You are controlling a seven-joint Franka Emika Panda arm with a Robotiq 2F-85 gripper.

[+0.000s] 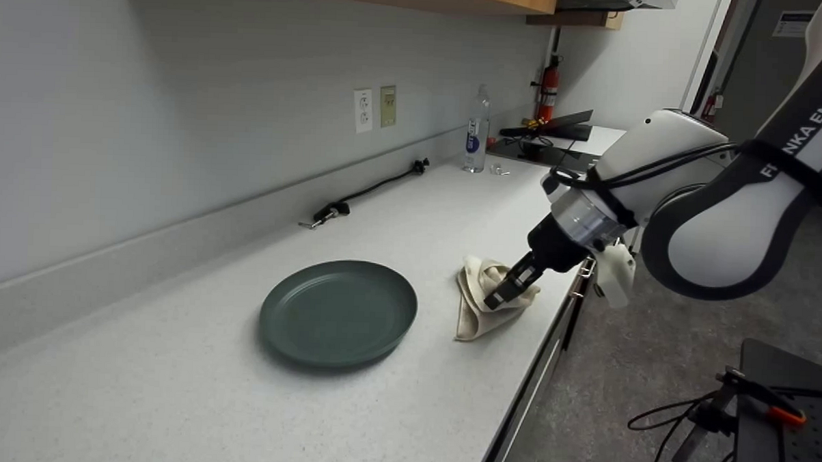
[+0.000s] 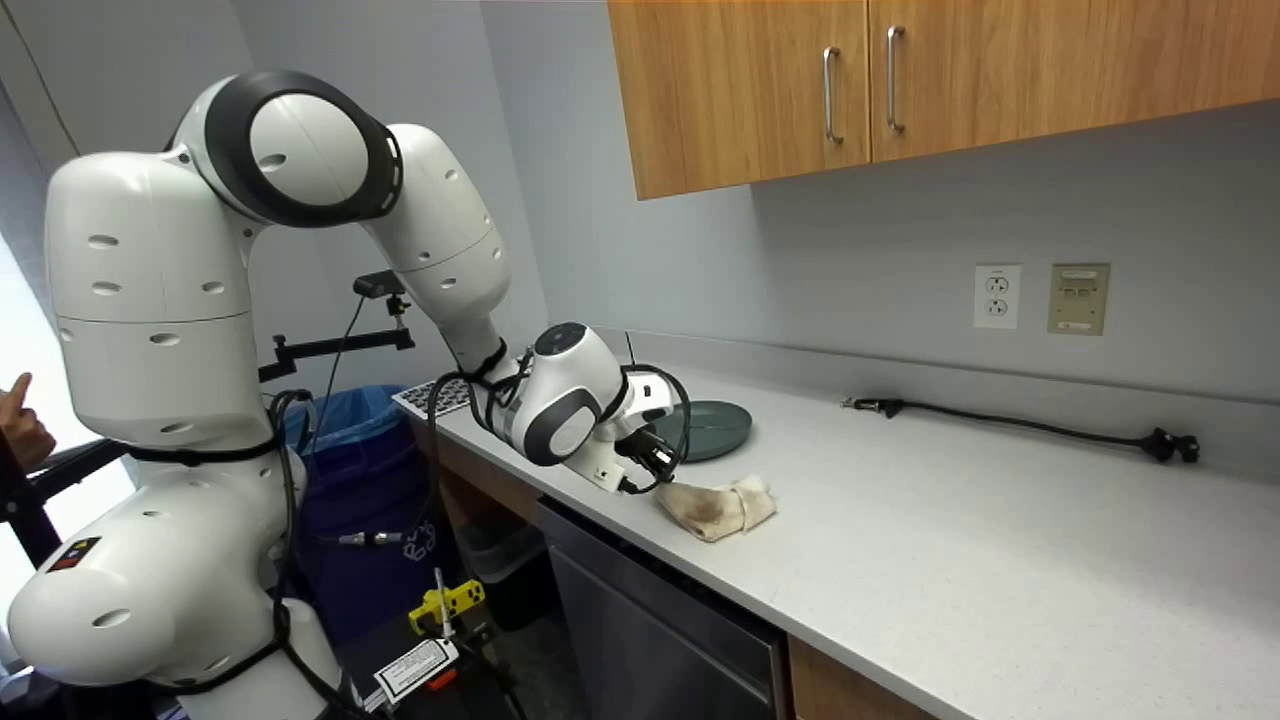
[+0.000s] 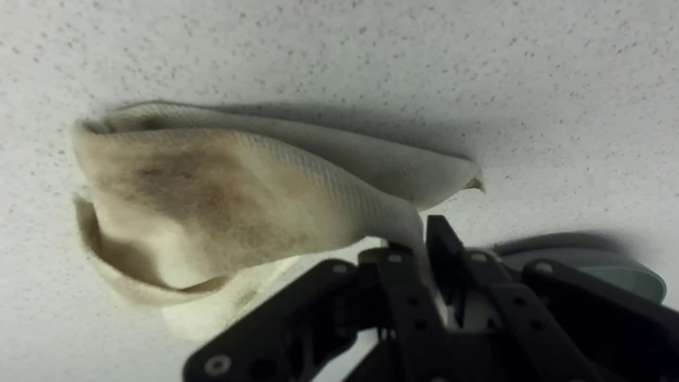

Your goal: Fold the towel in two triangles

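Note:
The towel is cream cloth with brown stains, bunched and partly folded on the counter near its front edge. It shows in both exterior views and fills the left half of the wrist view. One flap arches up to my gripper, where the cloth passes between the two fingers. The fingers look closed on this flap. The left fingertip is mostly hidden behind the cloth. In the exterior views my gripper tilts down at the towel, low over the counter.
A dark green plate lies beside the towel, and its edge shows in the wrist view. A black cable runs along the backsplash. A clear bottle stands farther along the counter. Wooden cabinets hang above.

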